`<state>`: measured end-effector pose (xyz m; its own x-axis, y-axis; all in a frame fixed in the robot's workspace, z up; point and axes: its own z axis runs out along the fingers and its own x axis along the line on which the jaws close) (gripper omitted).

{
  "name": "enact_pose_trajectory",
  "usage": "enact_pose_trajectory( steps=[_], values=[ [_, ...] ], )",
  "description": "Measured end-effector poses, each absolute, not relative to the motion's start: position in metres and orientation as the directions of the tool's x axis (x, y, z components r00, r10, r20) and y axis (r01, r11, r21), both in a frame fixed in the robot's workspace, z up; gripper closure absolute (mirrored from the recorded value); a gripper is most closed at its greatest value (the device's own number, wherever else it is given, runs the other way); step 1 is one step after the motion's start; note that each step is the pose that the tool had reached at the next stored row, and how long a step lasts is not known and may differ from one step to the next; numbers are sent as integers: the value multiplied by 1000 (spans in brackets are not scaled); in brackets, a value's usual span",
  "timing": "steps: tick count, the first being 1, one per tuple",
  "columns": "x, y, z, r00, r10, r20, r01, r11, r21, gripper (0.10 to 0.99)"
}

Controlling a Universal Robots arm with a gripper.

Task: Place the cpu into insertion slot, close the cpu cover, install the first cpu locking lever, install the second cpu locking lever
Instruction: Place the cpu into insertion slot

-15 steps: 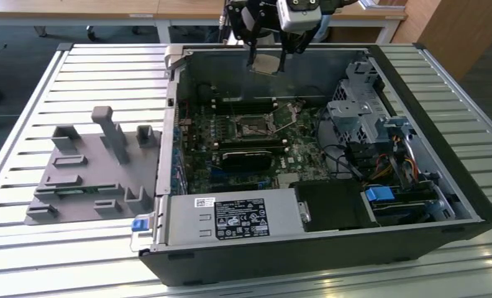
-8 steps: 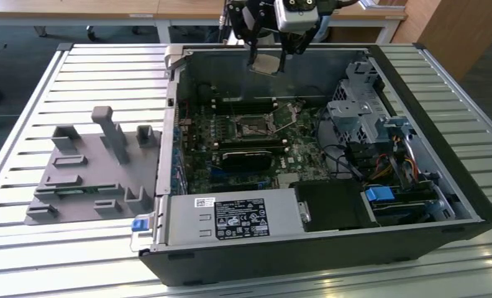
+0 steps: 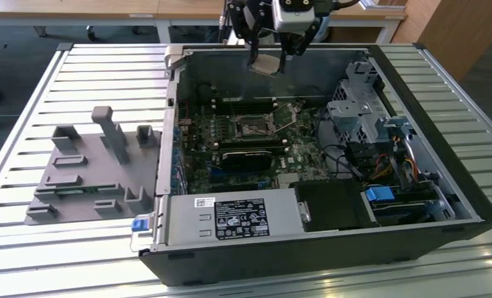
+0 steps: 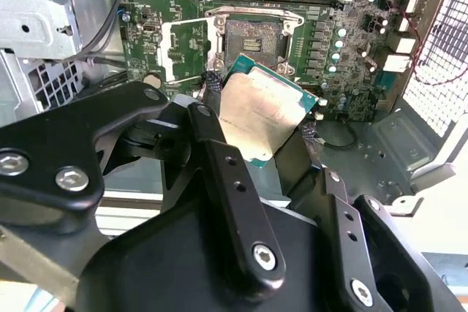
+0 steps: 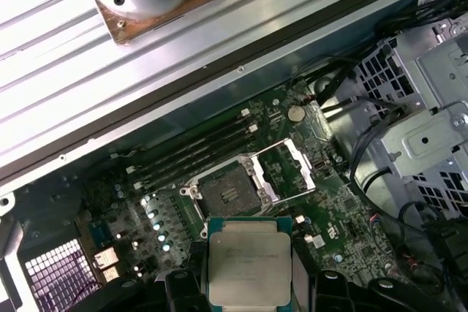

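My gripper (image 3: 268, 62) hangs above the far wall of the open computer case (image 3: 412, 205), shut on the cpu (image 3: 265, 64). The cpu is a flat square chip with a silvery top and green edge, and it is tilted. Both wrist views show the cpu (image 4: 259, 115) (image 5: 250, 262) clamped by its sides between the black fingers (image 4: 219, 137). It is in the air, short of the insertion slot (image 4: 252, 38) (image 5: 223, 196) (image 3: 250, 129). The slot lies bare on the green board. The cpu cover (image 4: 183, 49) (image 5: 287, 169) is swung open to one side of it.
Long memory slots (image 5: 197, 153) run beside the socket. A black card (image 3: 246, 158) lies nearer the front. A drive cage with cables (image 3: 362, 118) fills the exterior view's right and a power supply (image 3: 229, 217) the front. A grey parts fixture (image 3: 89, 167) sits on the slatted table (image 3: 80, 248).
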<state>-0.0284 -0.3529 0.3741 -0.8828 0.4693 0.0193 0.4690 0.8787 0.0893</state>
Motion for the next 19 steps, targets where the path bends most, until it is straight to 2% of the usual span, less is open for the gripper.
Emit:
enact_pose_trajectory(
  steps=[19],
  values=[
    [-28,-353,373,-816,578,19,578,811,89,545]
  ],
)
